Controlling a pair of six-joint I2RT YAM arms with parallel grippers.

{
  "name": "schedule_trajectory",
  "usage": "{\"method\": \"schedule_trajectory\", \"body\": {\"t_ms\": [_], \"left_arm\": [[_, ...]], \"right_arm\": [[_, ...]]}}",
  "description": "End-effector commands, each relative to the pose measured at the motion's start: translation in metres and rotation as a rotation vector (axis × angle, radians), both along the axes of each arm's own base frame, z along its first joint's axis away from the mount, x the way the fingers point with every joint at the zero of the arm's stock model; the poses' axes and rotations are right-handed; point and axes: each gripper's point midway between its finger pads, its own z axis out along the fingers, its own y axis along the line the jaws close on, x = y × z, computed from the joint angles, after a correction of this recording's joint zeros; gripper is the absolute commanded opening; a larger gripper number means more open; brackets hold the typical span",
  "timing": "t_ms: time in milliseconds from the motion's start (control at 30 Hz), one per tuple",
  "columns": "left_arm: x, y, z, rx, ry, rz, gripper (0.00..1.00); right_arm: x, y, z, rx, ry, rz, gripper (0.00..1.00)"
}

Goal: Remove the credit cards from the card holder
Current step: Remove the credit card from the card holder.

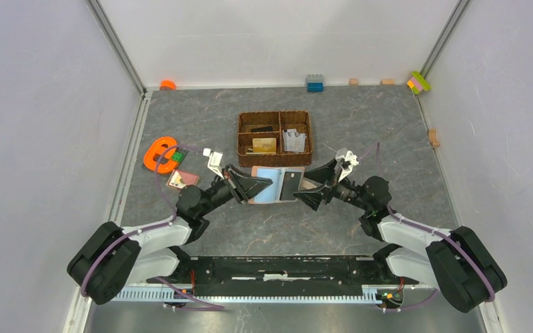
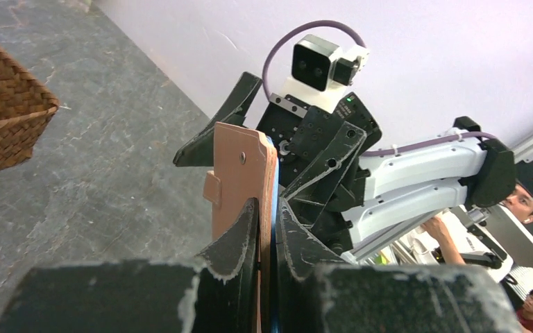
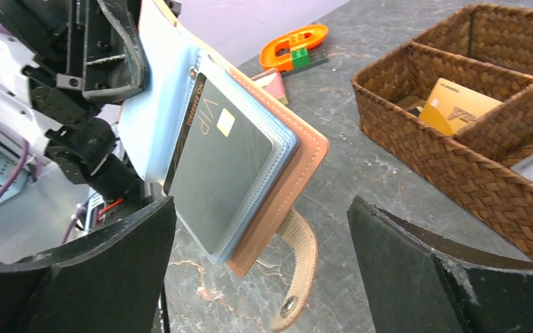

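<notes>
Item: card holder [image 1: 277, 184], salmon-pink, folding type. Position: lifted clear of the counter [image 1: 368, 132], between the two hands, just in front of the brown woven basket [image 1: 274, 155]. Condition: open, pale blue clear sleeves [image 3: 156, 118] fanned out, snap tab [image 3: 298, 260] hanging loose below the cover

Left hand [image 1: 262, 186]: jaws drawn narrow, clamped on the left edge of the card holder; the left wrist view shows both fingers [image 2: 239, 239] pressed against the cover from either side

Right hand [image 1: 307, 190]: jaws spread wide and holding nothing; the free corner of the card holder sits in the gap between its two fingers [image 3: 111, 263], and no contact can be seen

Contents of card holder: one dark grey card [image 3: 222, 166], marked VIP, with a small gold chip, seated in the front sleeve

Other cards: gold-tan card [image 1: 264, 145] lying in the left side of the basket; pinkish card [image 1: 182, 180] flat on the counter to the left, just beside an orange plastic toy [image 1: 158, 154]

Basket, right compartment: pale papers [image 1: 293, 141], detail too small to read
</notes>
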Motion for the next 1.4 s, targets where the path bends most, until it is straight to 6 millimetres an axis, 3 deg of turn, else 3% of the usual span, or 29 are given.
{"method": "schedule_trajectory", "body": {"t_ms": [0, 267, 400, 533, 833, 967, 1033, 1133, 1233, 1367], "left_arm": [[-0.02, 0.005, 0.032, -0.101, -0.085, -0.056, 0.04], [-0.031, 0.008, 0.041, -0.122, -0.115, -0.08, 0.03], [-0.036, 0.005, 0.044, -0.128, -0.127, -0.101, 0.03], [-0.041, 0.002, 0.047, -0.138, -0.143, -0.118, 0.04], [-0.026, 0.004, 0.036, -0.069, -0.14, -0.03, 0.05], [0.004, 0.015, 0.01, 0.093, -0.083, 0.149, 0.16], [0.023, 0.031, -0.007, 0.209, -0.032, 0.285, 0.27], [0.04, 0.061, -0.018, 0.282, 0.006, 0.47, 0.48], [0.045, 0.086, -0.023, 0.305, 0.026, 0.595, 0.61], [0.034, 0.087, -0.011, 0.274, -0.027, 0.563, 0.61]], "right_arm": [[-0.015, 0.005, 0.024, 0.084, -0.052, 0.076, 0.98], [-0.039, 0.01, 0.044, 0.186, -0.062, 0.218, 0.98], [-0.039, 0.012, 0.043, 0.186, -0.051, 0.231, 0.95], [-0.047, 0.014, 0.049, 0.206, -0.058, 0.272, 0.76], [-0.061, 0.013, 0.059, 0.252, -0.047, 0.341, 0.11], [-0.056, 0.013, 0.054, 0.242, -0.018, 0.318, 0.08], [-0.048, 0.014, 0.048, 0.223, 0.0, 0.287, 0.08], [-0.03, 0.014, 0.035, 0.173, 0.02, 0.214, 0.08], [-0.014, 0.013, 0.021, 0.113, 0.042, 0.134, 0.08], [0.003, 0.007, 0.005, 0.04, 0.066, 0.029, 0.1]]}}
